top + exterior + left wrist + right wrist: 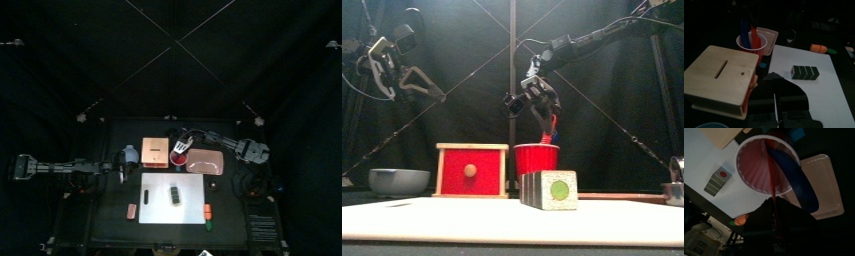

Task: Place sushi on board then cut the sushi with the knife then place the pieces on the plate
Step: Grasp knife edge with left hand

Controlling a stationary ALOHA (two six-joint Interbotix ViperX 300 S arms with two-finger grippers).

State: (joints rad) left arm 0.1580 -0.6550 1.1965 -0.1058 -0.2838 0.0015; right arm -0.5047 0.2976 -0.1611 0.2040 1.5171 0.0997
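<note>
The dark green sushi roll (175, 195) (551, 189) (805, 72) lies whole on the white cutting board (187, 210) (817, 100). Behind the board stands the red cup (178, 158) (537, 158) (761, 163), holding a blue knife (794, 178) and a red knife (771, 173). My right gripper (183, 145) (543, 108) hangs straight over the cup, its jaws shut on the red knife's handle. The pink tray (205, 162) (827, 183) lies just right of the cup. My left gripper (123, 172) (406, 78) (772, 79) rests shut and holds nothing, raised at the table's left.
The wooden box with the red drawer front (152, 152) (472, 170) (721, 75) stands just left of the cup. A blue-grey bowl (398, 181) sits at the far left. A pink toy (132, 209) and a green-and-orange toy (210, 212) flank the board's front.
</note>
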